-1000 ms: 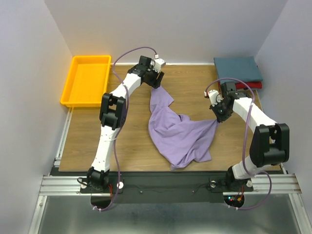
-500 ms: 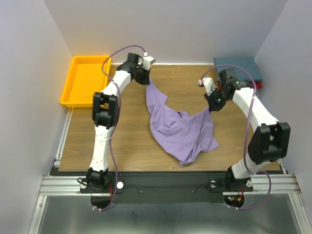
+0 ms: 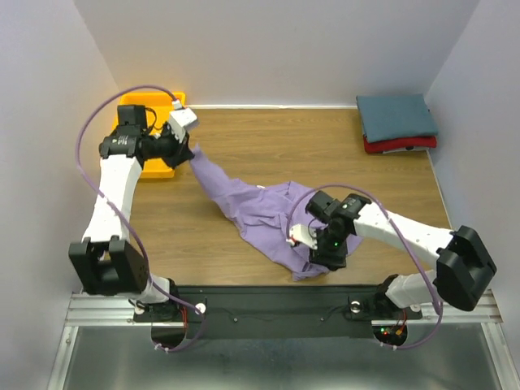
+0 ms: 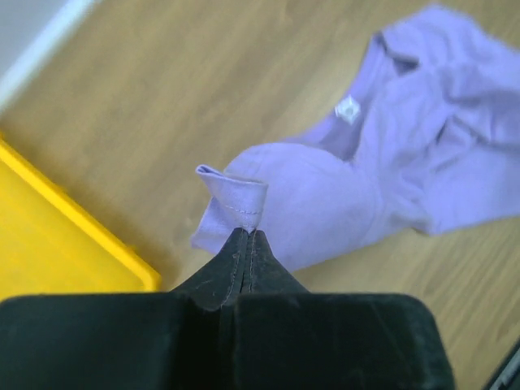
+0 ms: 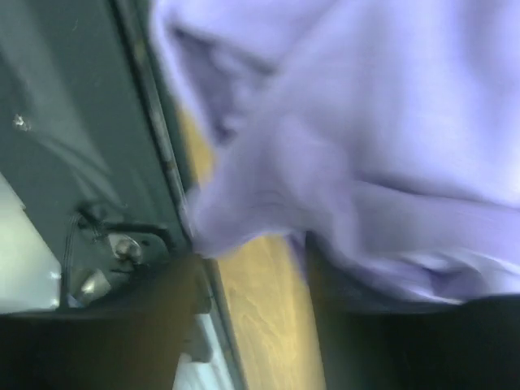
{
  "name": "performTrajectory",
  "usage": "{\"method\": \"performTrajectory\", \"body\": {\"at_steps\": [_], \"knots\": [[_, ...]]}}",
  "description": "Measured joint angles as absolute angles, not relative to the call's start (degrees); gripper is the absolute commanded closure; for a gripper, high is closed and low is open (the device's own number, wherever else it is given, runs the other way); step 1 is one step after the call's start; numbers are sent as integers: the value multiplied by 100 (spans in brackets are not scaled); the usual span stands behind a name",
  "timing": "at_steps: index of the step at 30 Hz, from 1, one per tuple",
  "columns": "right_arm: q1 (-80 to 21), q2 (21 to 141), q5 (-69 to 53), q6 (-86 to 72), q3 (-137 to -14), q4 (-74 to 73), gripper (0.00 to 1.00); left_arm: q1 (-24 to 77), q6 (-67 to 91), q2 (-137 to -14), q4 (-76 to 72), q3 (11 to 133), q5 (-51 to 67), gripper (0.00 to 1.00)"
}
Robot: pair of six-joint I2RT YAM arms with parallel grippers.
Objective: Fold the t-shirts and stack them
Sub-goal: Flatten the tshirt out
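Left arm (image 3: 111, 191) bends up and out to the far left, wrist turned inward. Left gripper (image 4: 246, 240) has its 2 fingers pressed together, pinching a hem of the lavender t-shirt (image 4: 325, 195). Right arm (image 3: 402, 234) reaches left, low near the bases, with right gripper (image 3: 327, 253) pointing down. Its finger gap is about half open.

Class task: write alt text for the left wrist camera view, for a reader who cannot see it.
The left pincer, shut, pinches a hemmed edge of the lavender t-shirt, which trails rumpled across the wooden table toward the upper right. Part of a yellow tray shows at lower left.
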State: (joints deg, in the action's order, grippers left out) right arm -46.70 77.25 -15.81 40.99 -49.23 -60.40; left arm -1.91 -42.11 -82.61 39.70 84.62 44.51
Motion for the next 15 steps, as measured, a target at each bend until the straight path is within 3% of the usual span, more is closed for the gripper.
{"method": "performTrajectory", "body": {"at_steps": [3, 9, 15], "knots": [[-4032, 7765, -1695, 4106, -5527, -6154, 25, -331, -4582, -8541, 4093, 7863, 4276, 100], [-1789, 8449, -2320, 3896, -7277, -5907, 38, -386, -4829, -9253, 4298, 7161, 3911, 100], [-1100, 9758, -2600, 3135, -7732, -5824, 40, -386, -4858, -9229, 4189, 7334, 3970, 100]]}}
